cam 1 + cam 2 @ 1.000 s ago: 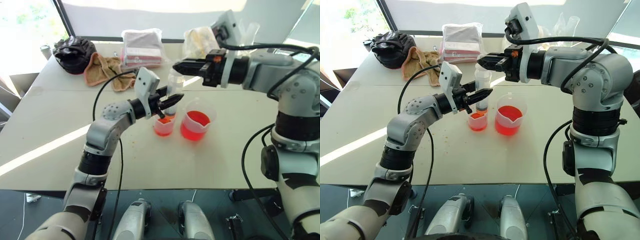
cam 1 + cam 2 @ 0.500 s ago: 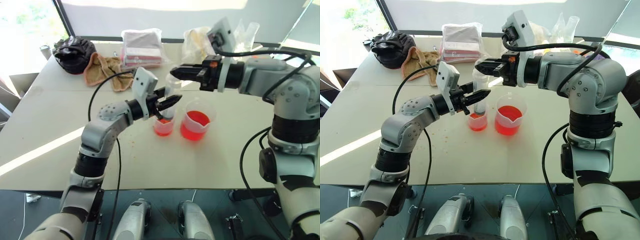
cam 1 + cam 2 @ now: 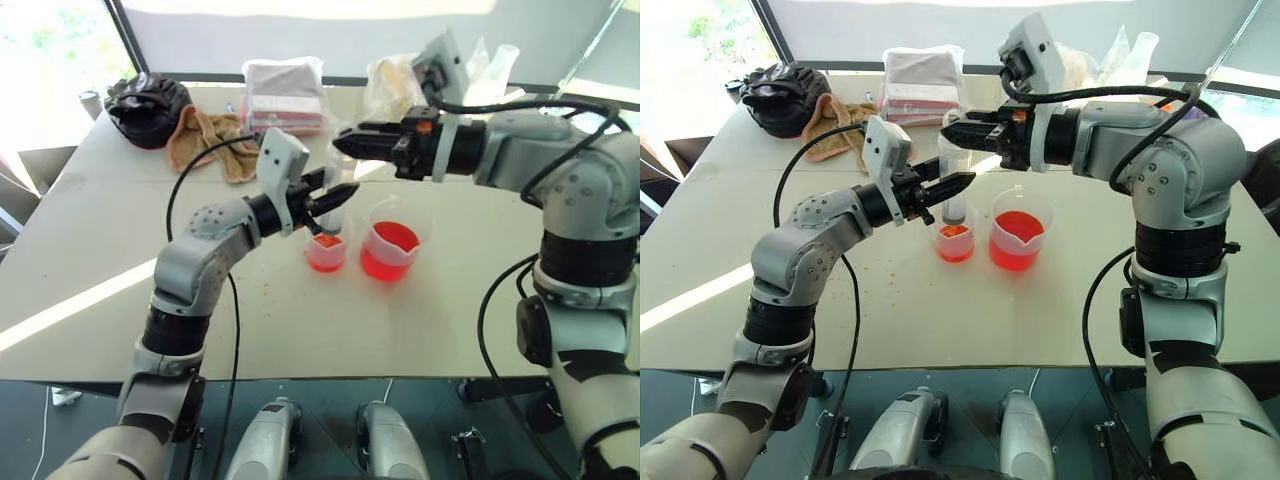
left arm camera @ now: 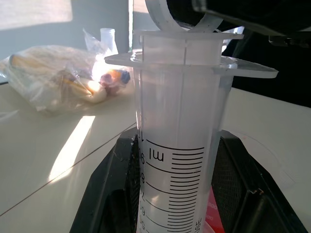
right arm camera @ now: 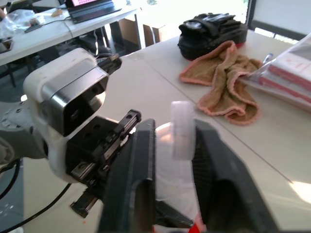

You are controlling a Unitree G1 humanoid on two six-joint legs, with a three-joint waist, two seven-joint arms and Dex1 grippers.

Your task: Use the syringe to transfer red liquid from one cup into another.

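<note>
The left gripper (image 3: 958, 183) clamps the syringe (image 3: 956, 178) upright, its tip in the smaller cup (image 3: 954, 241). The right gripper (image 3: 954, 134) straddles the plunger top, fingers parted; contact is hidden.

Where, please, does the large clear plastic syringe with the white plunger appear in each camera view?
Left eye view: syringe upright above the smaller clear cup, centre.
Right eye view: syringe upright at centre, over the same cup.
Left wrist view: barrel upright at centre.
Right wrist view: plunger top between the fingers.
Shared landmark: left gripper shut on the barrel.
</note>
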